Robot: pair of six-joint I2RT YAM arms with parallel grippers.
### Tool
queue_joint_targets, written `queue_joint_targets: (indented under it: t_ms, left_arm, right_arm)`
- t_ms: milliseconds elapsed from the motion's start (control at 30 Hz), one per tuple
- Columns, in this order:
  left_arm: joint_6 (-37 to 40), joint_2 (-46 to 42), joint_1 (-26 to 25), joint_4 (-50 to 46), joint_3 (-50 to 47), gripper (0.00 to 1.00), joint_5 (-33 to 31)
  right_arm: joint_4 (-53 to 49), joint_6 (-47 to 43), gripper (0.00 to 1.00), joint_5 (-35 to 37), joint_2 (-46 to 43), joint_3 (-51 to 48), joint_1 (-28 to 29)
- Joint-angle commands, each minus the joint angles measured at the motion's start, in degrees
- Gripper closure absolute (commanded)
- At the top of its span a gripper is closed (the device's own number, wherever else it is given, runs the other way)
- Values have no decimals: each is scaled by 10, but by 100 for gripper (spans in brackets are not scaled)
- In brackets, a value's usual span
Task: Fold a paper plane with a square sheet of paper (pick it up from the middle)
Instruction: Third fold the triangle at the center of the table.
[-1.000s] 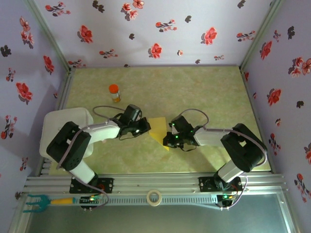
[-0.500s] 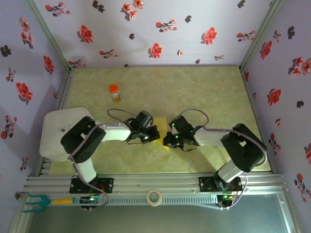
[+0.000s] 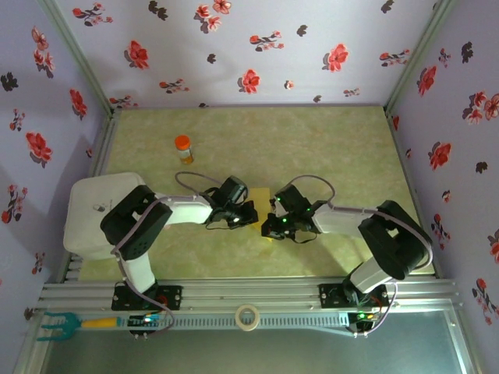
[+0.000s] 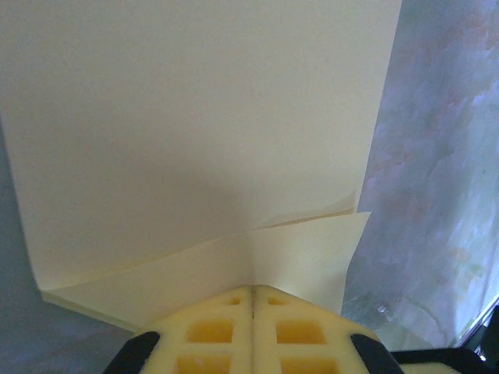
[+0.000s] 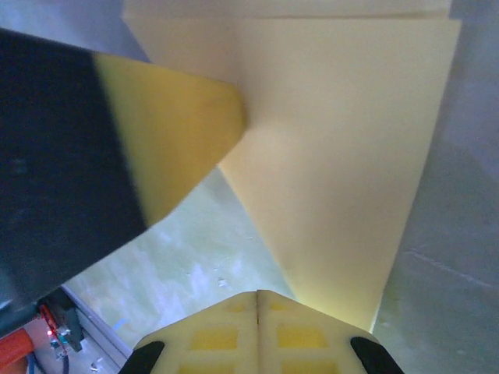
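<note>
At the middle of the table (image 3: pixel 327 140), we see both arms meeting tip to tip over the square sheet of paper (image 3: pixel 263 194). Their wrists cover most of it from above, so just a yellow sliver shows between them. The left gripper (image 3: pixel 248 216) has its jaws pressed together on a folded edge of the sheet. From its own wrist, the left gripper (image 4: pixel 253 290) meets a loose flap lying over the sheet's broad pale face (image 4: pixel 195 132). The right gripper (image 3: pixel 270 227) is pinched on the paper too. In its wrist view the right gripper (image 5: pixel 257 294) holds the narrow lower end of the sheet (image 5: pixel 343 156), and the left arm's yellow finger (image 5: pixel 175 128) blocks the sheet's left side.

Well apart from all this, an orange-capped bottle (image 3: pixel 183 148) stands upright toward the far left. A white box (image 3: pixel 93 206) sits at the left edge, partly under the left arm. On the near rail lie a roll of tape (image 3: pixel 248 317) and a green-headed tool (image 3: pixel 62 323).
</note>
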Motion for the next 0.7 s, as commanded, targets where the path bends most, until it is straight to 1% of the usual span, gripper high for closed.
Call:
queue_joint_targets:
  t_ms: [0,167,467,567,667]
  left_arm:
    - [15,24,0,-53,-4,100,-20]
    - [18,25,4,-53,-5,100,-20]
    - [7,19,10,-33,-19,100,-13]
    - [5,19,10,-27,-21,100,-10]
    - [3,18,10,-25,-23,100,-8]
  right_arm:
    - [-9,-12,100,5,21,-11,-1]
    - [30,10,100,-2,19,-47,-6]
    - [59,36,100,-2,-46,-107,-9]
    - [87,54,100,-7,-62,-135,-14]
    - [94,66,100,-16,-95,-142,-17]
